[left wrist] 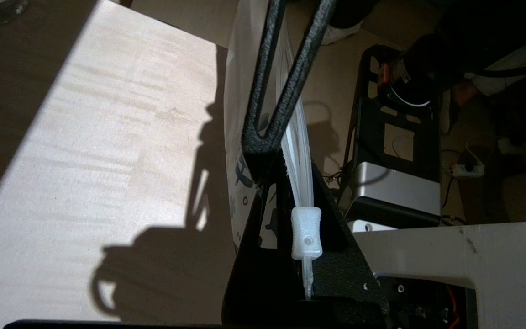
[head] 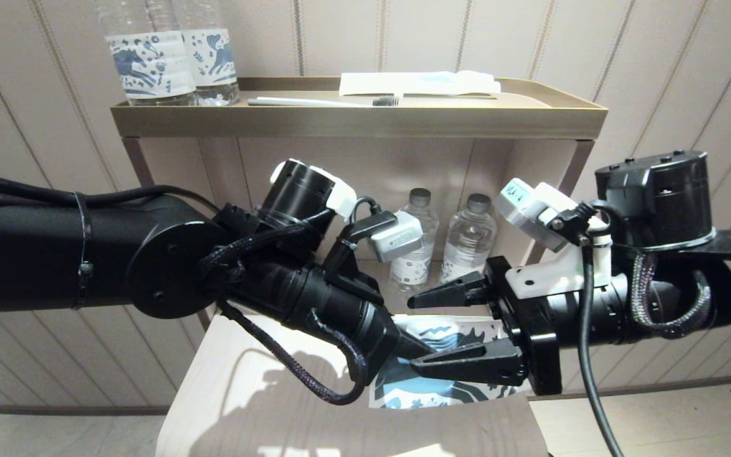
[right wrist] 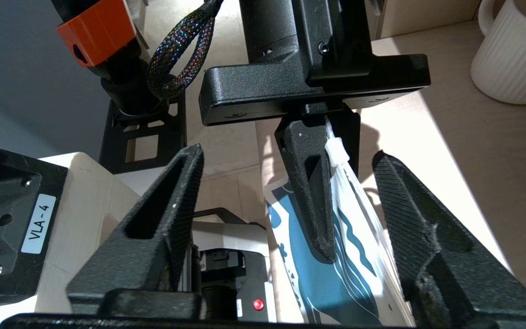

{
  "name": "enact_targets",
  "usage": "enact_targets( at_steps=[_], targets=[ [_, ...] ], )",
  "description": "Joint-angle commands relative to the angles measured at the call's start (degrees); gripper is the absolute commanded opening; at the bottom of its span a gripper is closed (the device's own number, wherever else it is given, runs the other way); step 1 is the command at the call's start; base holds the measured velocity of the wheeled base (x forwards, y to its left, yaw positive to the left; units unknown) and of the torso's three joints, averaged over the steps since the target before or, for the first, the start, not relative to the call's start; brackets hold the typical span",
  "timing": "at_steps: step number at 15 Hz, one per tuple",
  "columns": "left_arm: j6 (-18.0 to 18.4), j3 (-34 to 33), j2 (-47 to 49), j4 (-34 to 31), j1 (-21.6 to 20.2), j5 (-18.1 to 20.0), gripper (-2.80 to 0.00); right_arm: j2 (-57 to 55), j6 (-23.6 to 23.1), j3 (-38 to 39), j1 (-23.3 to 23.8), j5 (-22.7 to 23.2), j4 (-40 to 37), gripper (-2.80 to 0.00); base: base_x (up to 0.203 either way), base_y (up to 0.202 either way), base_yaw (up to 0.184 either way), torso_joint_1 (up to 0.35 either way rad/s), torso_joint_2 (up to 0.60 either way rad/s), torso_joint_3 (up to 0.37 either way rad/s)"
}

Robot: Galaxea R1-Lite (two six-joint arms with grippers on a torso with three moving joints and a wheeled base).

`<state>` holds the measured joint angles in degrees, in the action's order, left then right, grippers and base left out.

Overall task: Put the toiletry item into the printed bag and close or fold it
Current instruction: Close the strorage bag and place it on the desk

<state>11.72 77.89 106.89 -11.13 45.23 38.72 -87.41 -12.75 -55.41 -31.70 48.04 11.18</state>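
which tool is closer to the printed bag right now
Left. The left tool is shut on the printed bag near its slider; the right tool is open, straddling it without touching.

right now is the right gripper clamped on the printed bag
No, the right gripper stands open around the printed bag, which the left gripper pinches.

Printed bag white, blue horse print, upright on edge above table.

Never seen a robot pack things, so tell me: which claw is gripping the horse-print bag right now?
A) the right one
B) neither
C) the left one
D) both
C: the left gripper is clamped on the printed bag, while the right gripper stands open beside it.
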Motion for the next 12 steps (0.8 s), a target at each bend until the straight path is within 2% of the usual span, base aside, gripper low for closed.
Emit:
enact_targets(
  at_steps=[1,4,5,12],
  targets=[
    [0.06,-0.01,-0.19,-0.03,0.03,0.22,-2.80,-0.13,-0.12,0.07,-0.03,0.30,0.11,0.00,0.000,0.000,0.000,0.000,0.00,0.000],
    [0.24,-0.48,-0.23,-0.12,0.04,0.47,-2.80,-0.34,-0.75,0.47,-0.03,0.65,0.16,0.00,0.000,0.000,0.000,0.000,0.00,0.000],
    [0.81,-0.71,-0.28,-0.10,0.04,0.55,-2.80,-0.57,-1.32,0.47,0.04,0.65,0.16,-2.80,0.000,0.000,0.000,0.000,0.00,0.000],
    [1.26,-0.89,-1.48,-0.12,0.04,1.09,-2.80,-2.32,-1.67,0.30,0.05,0.82,0.25,-2.80,0.000,0.000,0.000,0.000,0.00,0.000]
  ],
)
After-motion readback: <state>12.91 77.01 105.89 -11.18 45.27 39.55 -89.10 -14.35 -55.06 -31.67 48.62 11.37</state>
